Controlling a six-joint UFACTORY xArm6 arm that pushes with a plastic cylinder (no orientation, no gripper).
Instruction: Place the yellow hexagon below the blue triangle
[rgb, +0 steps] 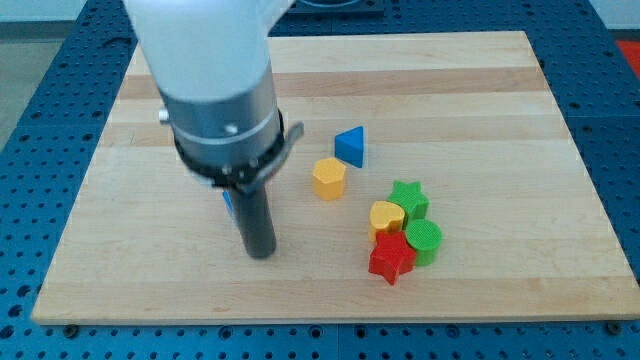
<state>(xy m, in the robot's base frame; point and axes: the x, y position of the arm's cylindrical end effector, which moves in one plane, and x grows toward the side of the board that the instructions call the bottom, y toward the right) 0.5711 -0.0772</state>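
So my tip (261, 252) is down on the wooden board (480, 90), bare and touching no block, sitting well off to the view's left of the yellow hexagon (328, 179). That hexagon sits just below-left of the blue triangle (351, 146), with a slim gap between them. It looks like a small, light, rigid piece that'd slide easily, so I'd push a flat side squarely or it'll probably spin. No containers here, just a cluster at the view's lower right: green star (408, 198), yellow heart (387, 216), green round block (424, 238), red star (391, 259).
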